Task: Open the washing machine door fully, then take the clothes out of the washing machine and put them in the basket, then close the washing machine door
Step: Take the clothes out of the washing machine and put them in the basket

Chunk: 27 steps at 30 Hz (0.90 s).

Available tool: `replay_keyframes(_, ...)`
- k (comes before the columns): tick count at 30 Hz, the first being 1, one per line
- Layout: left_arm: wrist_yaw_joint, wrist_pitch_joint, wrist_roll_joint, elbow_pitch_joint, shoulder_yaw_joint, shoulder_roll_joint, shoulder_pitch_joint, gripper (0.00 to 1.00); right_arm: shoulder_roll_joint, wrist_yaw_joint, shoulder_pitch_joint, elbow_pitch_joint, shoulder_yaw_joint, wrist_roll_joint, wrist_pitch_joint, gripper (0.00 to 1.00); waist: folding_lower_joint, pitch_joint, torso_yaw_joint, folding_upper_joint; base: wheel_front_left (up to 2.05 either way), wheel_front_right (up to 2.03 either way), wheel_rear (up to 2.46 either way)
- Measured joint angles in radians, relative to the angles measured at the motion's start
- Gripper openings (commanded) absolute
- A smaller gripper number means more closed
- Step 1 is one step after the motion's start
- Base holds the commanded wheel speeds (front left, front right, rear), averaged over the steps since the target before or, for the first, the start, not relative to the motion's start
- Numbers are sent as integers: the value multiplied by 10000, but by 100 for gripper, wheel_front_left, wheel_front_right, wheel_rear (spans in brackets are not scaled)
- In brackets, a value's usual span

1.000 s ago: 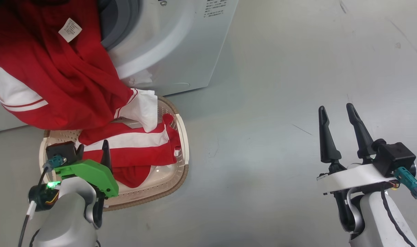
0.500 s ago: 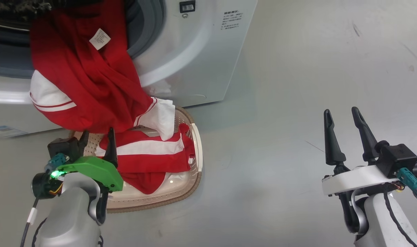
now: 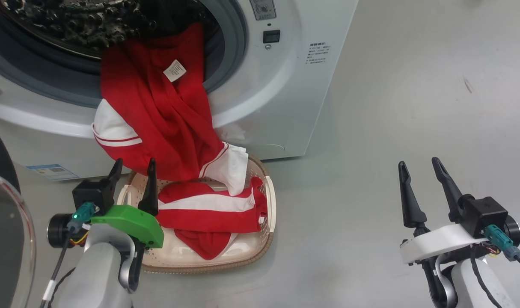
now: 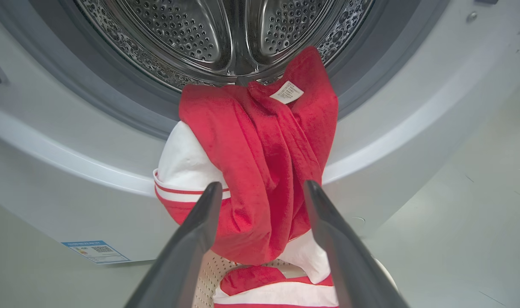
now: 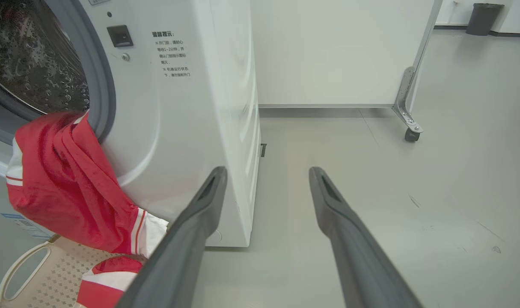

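Note:
The white washing machine point(image 3: 285, 85) stands with its door point(image 3: 7, 244) swung open at the left edge of the head view, glass bowl showing. Red clothes point(image 3: 157, 115) with white trim hang from the steel drum point(image 4: 225, 34) over the grey gasket, their lower end reaching into the cream basket point(image 3: 247, 252) on the floor, where more red and white fabric point(image 3: 208, 209) lies. My left gripper point(image 3: 133, 167) is open above the basket's left end, short of the hanging clothes point(image 4: 260, 141). My right gripper point(image 3: 418, 163) is open over bare floor, well to the right.
A blue label point(image 4: 95, 251) sits low on the machine's front. A white partition panel point(image 5: 337, 51) on a caster point(image 5: 409, 134) stands behind the machine, and a dark bin point(image 5: 484, 17) is far back. Grey floor point(image 3: 392, 107) lies open to the right.
The head camera has tilted up, bringing the drum and the door's glass into view. My left gripper has risen. The clothes have not moved.

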Motion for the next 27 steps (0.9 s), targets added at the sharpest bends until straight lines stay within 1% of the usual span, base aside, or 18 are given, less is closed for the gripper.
replay_keyframes(11, 174, 0, 351, -846, -226, 4, 1250, 100, 52, 0, 576, 186, 171, -63, 0, 100, 0, -988, 366, 0, 0, 0, 0)
replay_keyframes(15, 345, 0, 385, -1114, -236, 6, 1661, 100, 90, -8, 763, 188, 207, -61, 0, 100, 0, -1267, 414, 0, 0, 0, 0)
replay_keyframes(20, 525, 0, 439, -1430, -226, 10, 1963, 100, 117, -27, 957, 171, 207, -61, 0, 100, 0, -1464, 404, 0, 0, 0, 0)
replay_keyframes(27, 625, 0, 493, -1733, -251, 12, 2217, 100, 130, -102, 1005, 125, 205, -61, 2, 100, 0, -1537, 368, 0, 0, 0, 0)
